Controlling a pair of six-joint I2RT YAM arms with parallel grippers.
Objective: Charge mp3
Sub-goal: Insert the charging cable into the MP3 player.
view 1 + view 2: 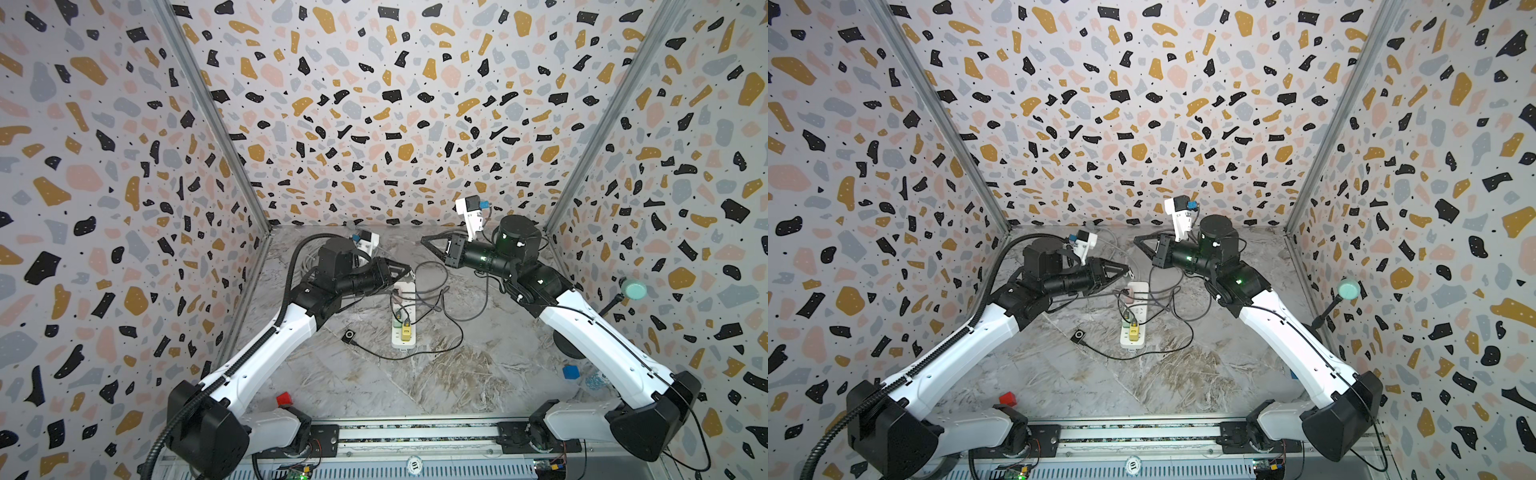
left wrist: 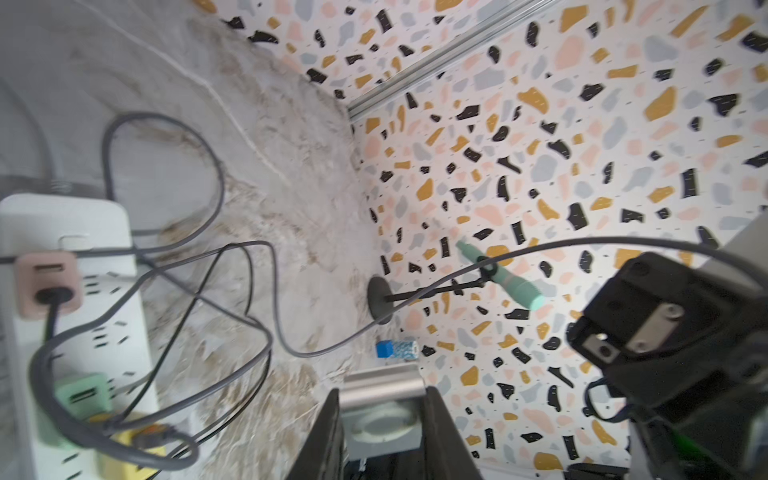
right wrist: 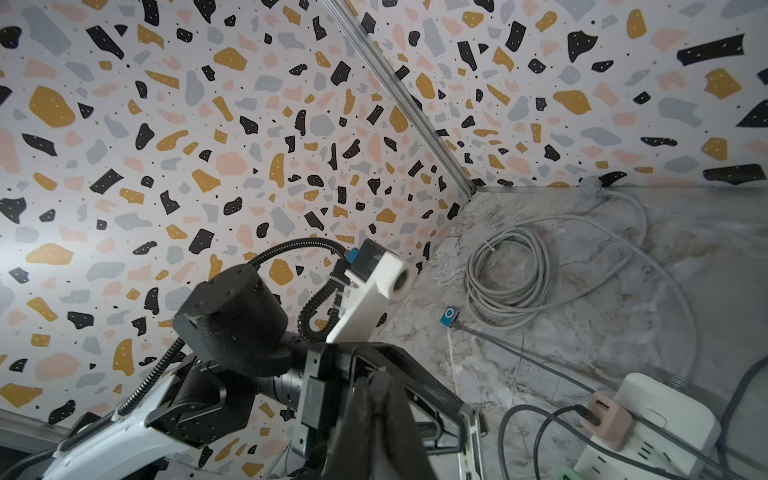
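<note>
My left gripper (image 2: 381,390) is shut on a small silver mp3 (image 2: 380,374), which sits clamped between both fingers. In both top views this gripper (image 1: 409,272) (image 1: 1128,272) hovers over the far end of the white power strip (image 1: 403,345) (image 1: 1133,343). Pink (image 2: 45,282), green (image 2: 83,395) and yellow (image 1: 406,331) chargers sit in the strip, with grey and black cables tangled over it. My right gripper (image 3: 380,374) (image 1: 424,241) is shut and raised behind the strip, facing the left one; it holds a grey cable.
A black player (image 1: 350,335) lies left of the strip on a black cable. A blue one (image 3: 449,314) lies by a coiled grey cable (image 3: 507,274) at the back. A green microphone on a stand (image 1: 633,289), a blue cube (image 1: 570,371) and a red cube (image 1: 284,399) stand near the edges.
</note>
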